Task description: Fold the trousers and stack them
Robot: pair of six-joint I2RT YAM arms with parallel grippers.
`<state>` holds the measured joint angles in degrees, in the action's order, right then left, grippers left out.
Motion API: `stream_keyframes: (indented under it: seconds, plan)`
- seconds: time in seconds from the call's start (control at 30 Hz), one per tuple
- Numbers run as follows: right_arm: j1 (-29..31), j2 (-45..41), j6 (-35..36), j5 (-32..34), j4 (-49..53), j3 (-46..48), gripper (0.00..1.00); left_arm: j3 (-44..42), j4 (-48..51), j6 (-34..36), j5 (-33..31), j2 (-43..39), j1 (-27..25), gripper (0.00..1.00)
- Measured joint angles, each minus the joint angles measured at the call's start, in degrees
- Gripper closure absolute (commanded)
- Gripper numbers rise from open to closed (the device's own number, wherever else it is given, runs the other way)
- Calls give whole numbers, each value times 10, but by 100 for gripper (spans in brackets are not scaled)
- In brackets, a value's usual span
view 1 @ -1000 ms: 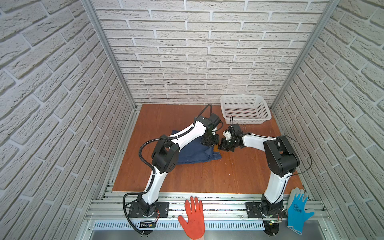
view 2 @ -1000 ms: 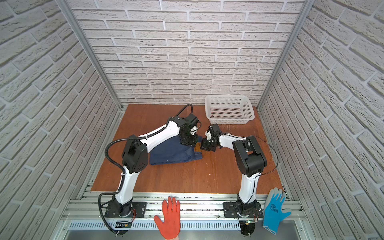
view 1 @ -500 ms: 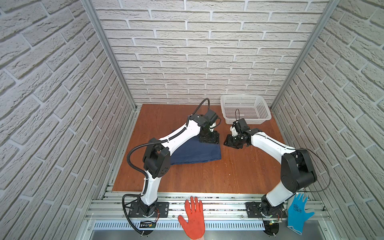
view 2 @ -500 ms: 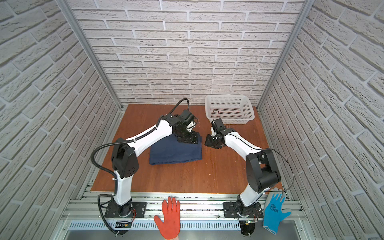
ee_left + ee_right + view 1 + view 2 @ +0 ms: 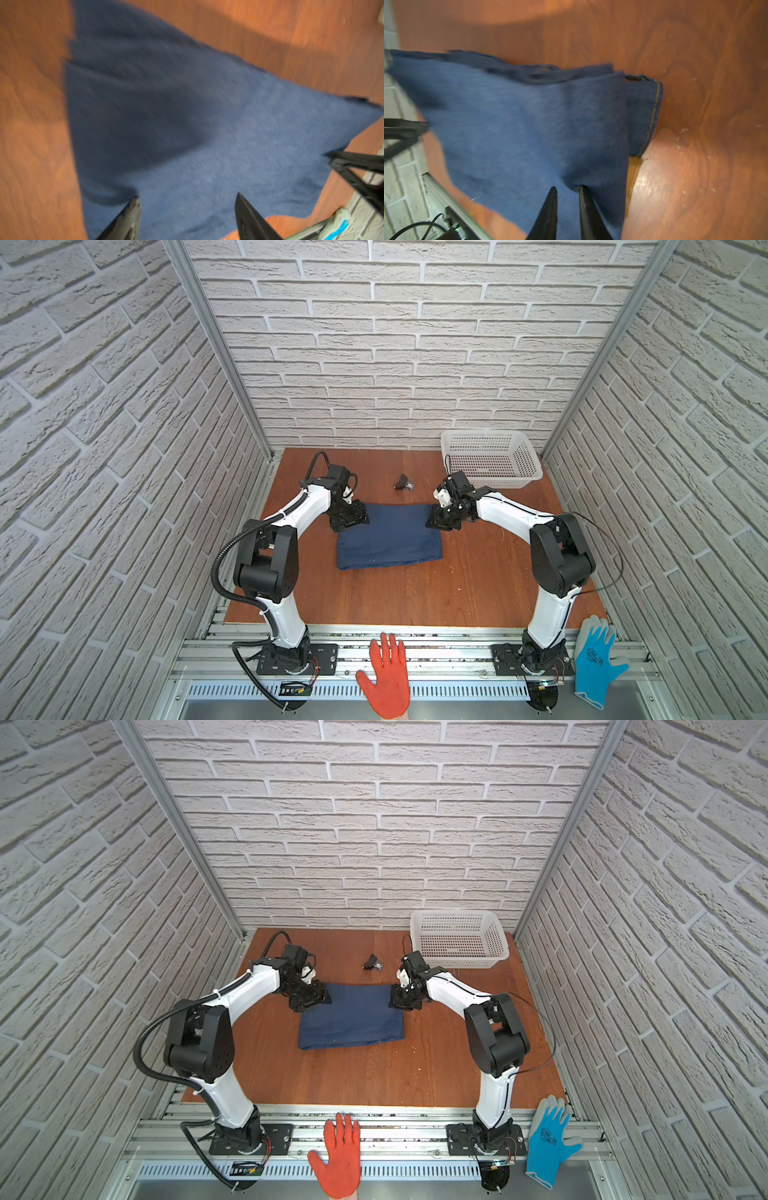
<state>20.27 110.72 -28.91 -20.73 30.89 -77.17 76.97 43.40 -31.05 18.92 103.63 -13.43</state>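
The left gripper is spread over the folded dark blue denim trousers; whether the narrow right gripper pinches them I cannot tell. Lift straight up, dragging nothing.

The trousers lie mid-desk, with the left hand at their rear left corner and the right hand at the rear right. A small object sits behind them, and a basket stands in the back right corner.

dark blue trousers, a flat folded rectangle
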Motion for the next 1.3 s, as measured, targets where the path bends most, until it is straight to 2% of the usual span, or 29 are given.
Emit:
stream_keyframes:
  seconds: [0.27, 0.53, 0.73, 0.93, 1.03, 1.13, 1.27, 1.3]
  plan:
    - [-13, 36, -1, 8, -4, 0, 69, 34, -18, 15, 28, 94, 21, 28]
    - [-11, 36, 2, 5, -6, 0, 66, 49, -8, 26, 29, 110, 41, 27]
    - [13, 41, -7, 2, -9, -7, 66, 98, 18, 43, 17, 139, 64, 26]
    - [66, 79, -23, -7, -9, -63, 65, 149, 41, 55, -4, 145, 93, 24]
    - [87, 90, -29, -14, -3, -86, 63, 168, 55, 61, -21, 130, 100, 22]
    - [100, 88, -35, -14, 7, -101, 59, 168, 77, 65, -48, 81, 92, 21]
    - [103, 56, -32, 8, 32, -109, 56, 156, 98, 69, -111, -31, 40, 20]
    - [102, 38, -31, 18, 41, -109, 55, 146, 101, 69, -129, -61, 18, 17]
